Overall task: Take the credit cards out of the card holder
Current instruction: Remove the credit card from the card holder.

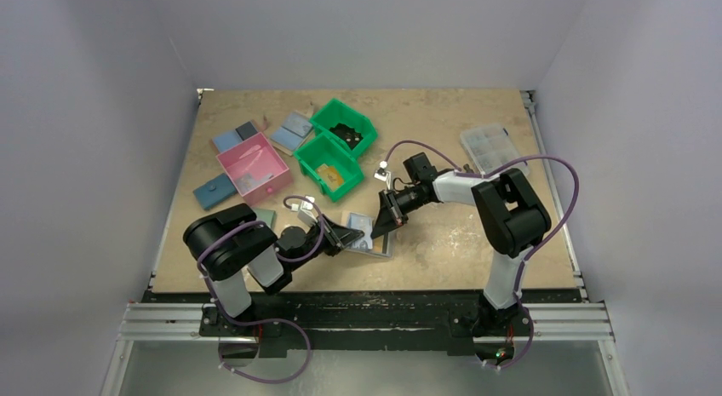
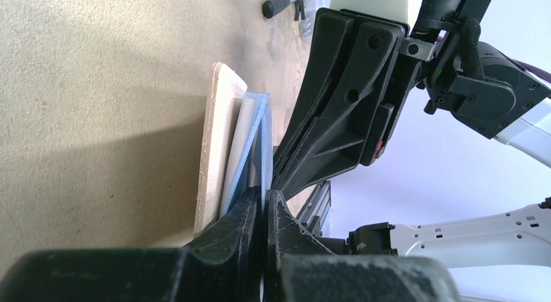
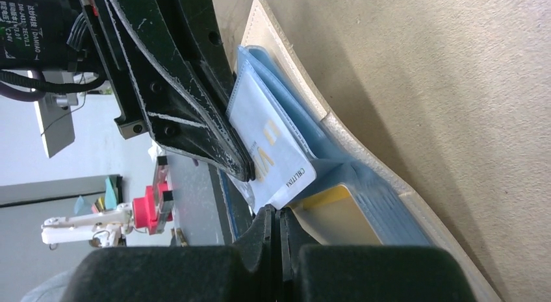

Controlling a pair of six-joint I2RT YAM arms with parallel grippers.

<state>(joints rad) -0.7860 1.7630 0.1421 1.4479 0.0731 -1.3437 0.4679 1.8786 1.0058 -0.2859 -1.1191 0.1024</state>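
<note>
A: Okay, top view first. Where's the card holder?

B: The card holder (image 1: 362,223) lies open on the table (image 1: 460,243), toward the near edge, between the two arms. The left gripper (image 1: 356,238) is at its left side and the right gripper (image 1: 378,232) at its right, with their tips almost meeting over it. It's too small here to read either set of fingers.

A: Anything else?

B: Green bins (image 1: 366,140) and a pink bin (image 1: 272,185) sit farther back and left, well apart from the holder.

A: Left wrist?

B: The left gripper (image 2: 263,208) is almost closed, with just a slight gap. The holder's thin blue panel (image 2: 250,146) runs straight into the seam, so it's pinched. The beige cover (image 2: 211,152) sits against the table just beyond it. The right gripper (image 2: 278,175) slants down to the same spot, its tip right beside the left one's tips.

A: Right wrist?

B: The right gripper (image 3: 279,221) is closed flat, pads together. The lower corner of a white card (image 3: 273,146) runs into the seam, so it looks nipped there. That card has gold lettering and sticks out of a blue pocket. A yellow card (image 3: 331,208) is seated in the next pocket, just beside the fingers. The left gripper (image 3: 242,169) is clamped on the panel edge, touching the white card's face. The cover curves along the table on the far side.
</note>
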